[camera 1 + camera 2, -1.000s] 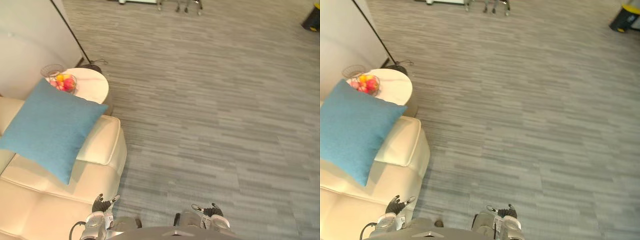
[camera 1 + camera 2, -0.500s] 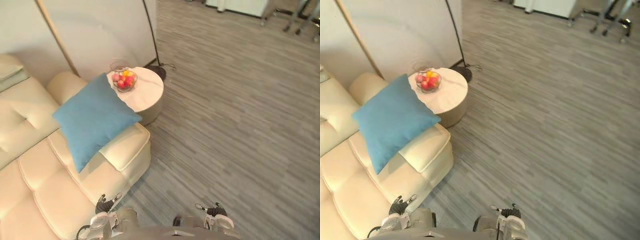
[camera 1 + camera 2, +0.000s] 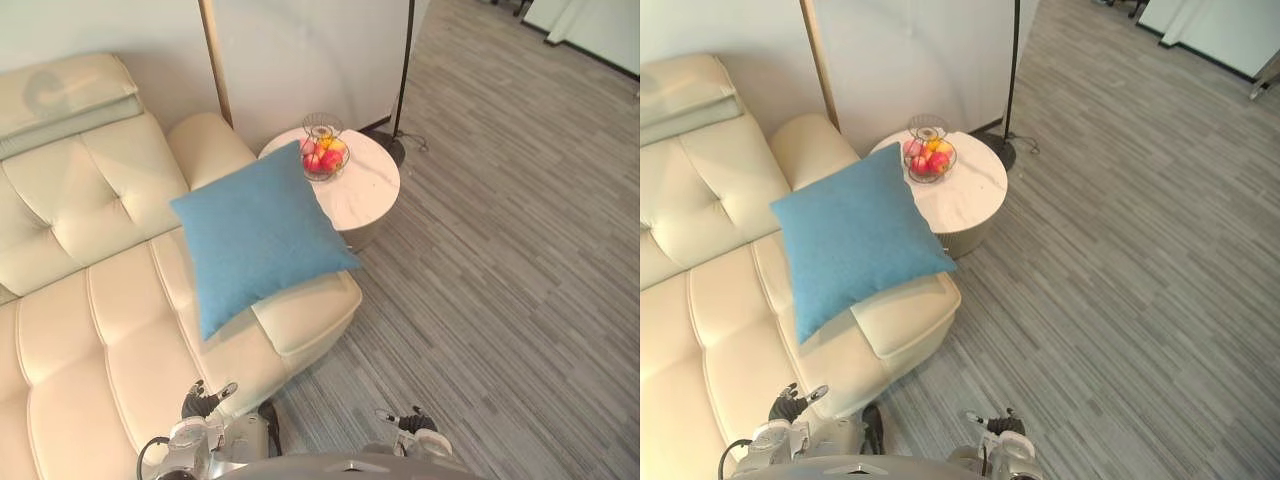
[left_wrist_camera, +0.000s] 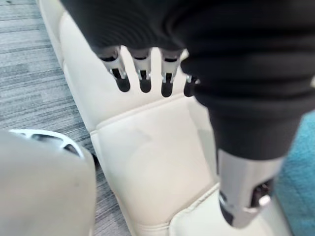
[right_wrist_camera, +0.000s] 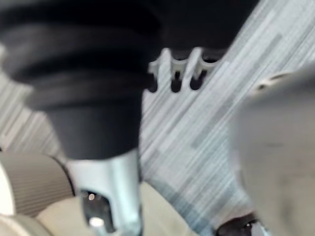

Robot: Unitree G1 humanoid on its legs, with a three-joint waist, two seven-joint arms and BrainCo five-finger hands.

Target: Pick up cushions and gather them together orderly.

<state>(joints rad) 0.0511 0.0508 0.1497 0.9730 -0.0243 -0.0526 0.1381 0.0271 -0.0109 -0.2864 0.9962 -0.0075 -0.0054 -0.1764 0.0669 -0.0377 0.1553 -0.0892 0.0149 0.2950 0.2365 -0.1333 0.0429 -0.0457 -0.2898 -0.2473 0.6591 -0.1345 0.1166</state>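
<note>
A blue square cushion [image 3: 255, 235] leans tilted over the right armrest of a cream leather sofa [image 3: 90, 330], one corner reaching toward the round side table. My left hand [image 3: 203, 403] hangs low by the sofa's front corner, fingers relaxed and holding nothing; in the left wrist view its fingertips [image 4: 142, 81] hover over the cream seat, with a strip of the cushion [image 4: 300, 182] beside the thumb. My right hand [image 3: 412, 428] hangs low over the carpet, also open and empty; its fingers [image 5: 176, 73] show above the striped floor.
A round white side table [image 3: 352, 183] stands right of the armrest with a wire bowl of fruit [image 3: 322, 155] on it. A floor lamp pole [image 3: 404, 60] and its base stand behind the table. Grey striped carpet [image 3: 520, 260] spreads to the right.
The camera has swung left, so the sofa, cushion and side table now sit nearer the middle of the view. Both hands stay low and open, holding nothing.
</note>
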